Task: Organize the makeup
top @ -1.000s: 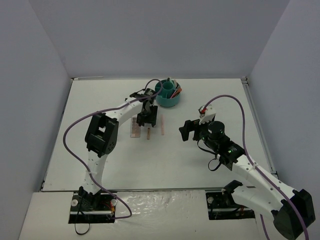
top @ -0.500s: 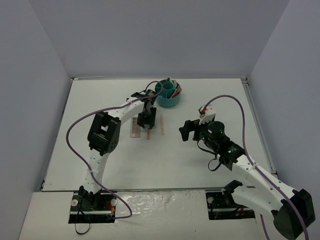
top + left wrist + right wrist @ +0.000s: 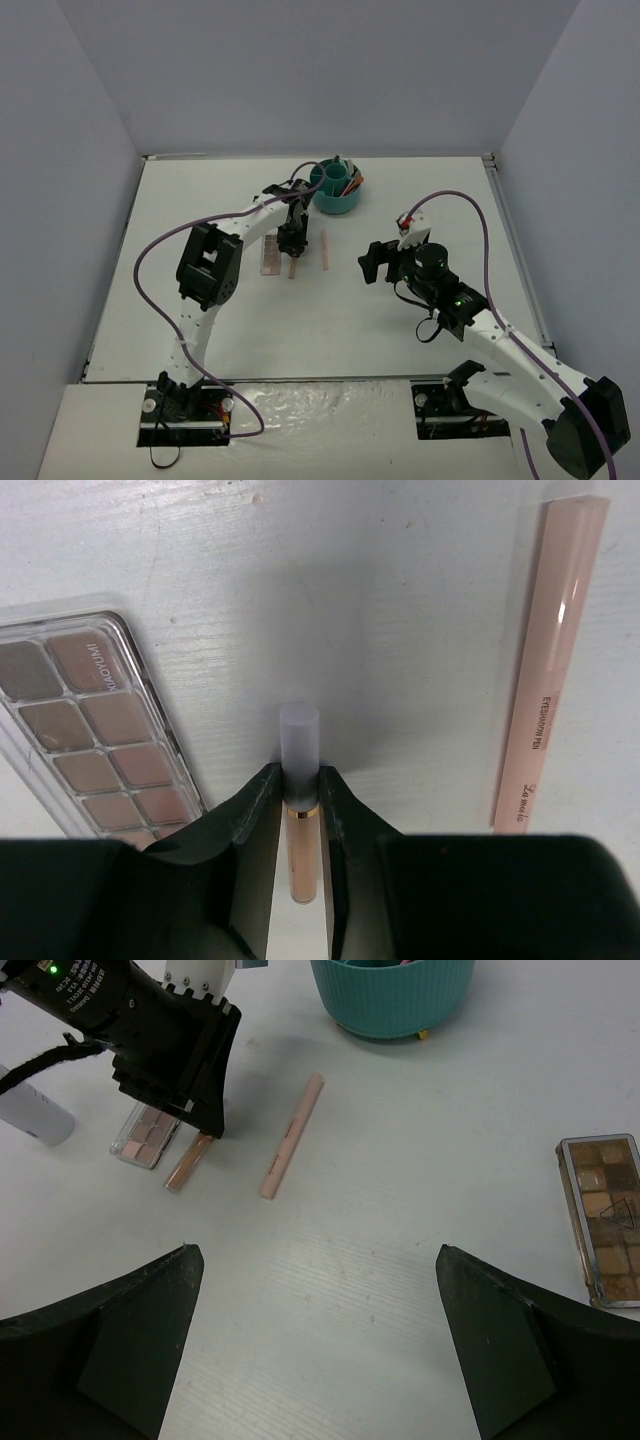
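My left gripper (image 3: 300, 778) (image 3: 291, 243) is shut on a thin beige stick with a frosted cap (image 3: 299, 732), which lies on the table (image 3: 188, 1163). A pink-brown eyeshadow palette (image 3: 90, 730) (image 3: 270, 258) lies just left of it. A long pink stick (image 3: 550, 660) (image 3: 326, 250) lies to its right. A second brown palette (image 3: 603, 1220) lies at the right of the right wrist view. A white bottle (image 3: 35, 1115) shows at that view's left edge. My right gripper (image 3: 320, 1340) (image 3: 372, 262) is open and empty, hovering right of the pink stick.
The round teal divided cup (image 3: 337, 190) (image 3: 390, 1000) stands behind the sticks and holds several items. White walls enclose the table (image 3: 200, 320) on the left, back and right.
My left gripper's fingers have drawn together on the beige stick, which has shifted slightly. The right arm has not moved.
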You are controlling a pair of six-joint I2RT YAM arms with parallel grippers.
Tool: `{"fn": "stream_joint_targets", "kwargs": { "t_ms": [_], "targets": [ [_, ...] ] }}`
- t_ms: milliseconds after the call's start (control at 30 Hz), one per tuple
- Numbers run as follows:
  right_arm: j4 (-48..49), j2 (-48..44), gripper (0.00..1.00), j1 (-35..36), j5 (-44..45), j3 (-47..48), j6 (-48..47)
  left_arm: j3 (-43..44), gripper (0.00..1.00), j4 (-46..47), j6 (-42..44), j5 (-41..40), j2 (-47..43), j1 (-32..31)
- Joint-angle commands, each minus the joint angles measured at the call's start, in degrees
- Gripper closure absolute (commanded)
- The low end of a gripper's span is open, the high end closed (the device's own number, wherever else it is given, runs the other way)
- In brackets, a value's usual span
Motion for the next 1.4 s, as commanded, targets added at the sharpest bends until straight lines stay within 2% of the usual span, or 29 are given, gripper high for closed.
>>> {"fn": "stream_joint_targets", "kwargs": {
  "t_ms": [0, 133, 367, 567, 767, 1033, 1167, 1367],
  "targets": [
    [3.5, 0.4, 0.00, -0.5, 1.1, 0.6, 0.4, 1.5, 0.92, 0.1, -0.9, -1.4, -2.9, 0.2],
    [3.7, 0.0, 0.00, -0.5, 1.4, 0.5, 0.5, -1.6, 1.00, 5.3, 0.3, -2.8, -9.8, 0.2],
    [4.1, -0.1, 0.00, -0.7, 2.7, 0.2, 0.5, -9.8, 1.00, 23.8, 6.9, -6.0, -21.1, 0.7],
    [4.7, 0.1, 0.00, -1.2, 2.2, -0.2, 0.6, -14.5, 1.00, 44.7, 14.0, -2.6, -26.3, 2.3],
    [5.5, 0.6, 0.00, -1.6, 2.0, -0.5, 0.4, -13.4, 1.00, 62.2, 18.7, 5.7, -23.8, 4.2],
    [5.7, 2.6, 0.00, -2.6, 1.9, -0.2, 0.4, -3.6, 1.00, 74.4, 22.4, 14.8, -13.1, 5.6],
    [5.7, 3.1, 0.00, -3.3, 0.0, -0.4, 0.5, -0.5, 1.00, 80.2, 23.2, 16.9, -7.9, 5.9],
    [5.8, 3.5, 0.00, -4.0, -0.6, -0.5, 0.6, 3.1, 1.00, 84.1, 23.3, 18.8, -2.7, 6.5]
  ]
}}
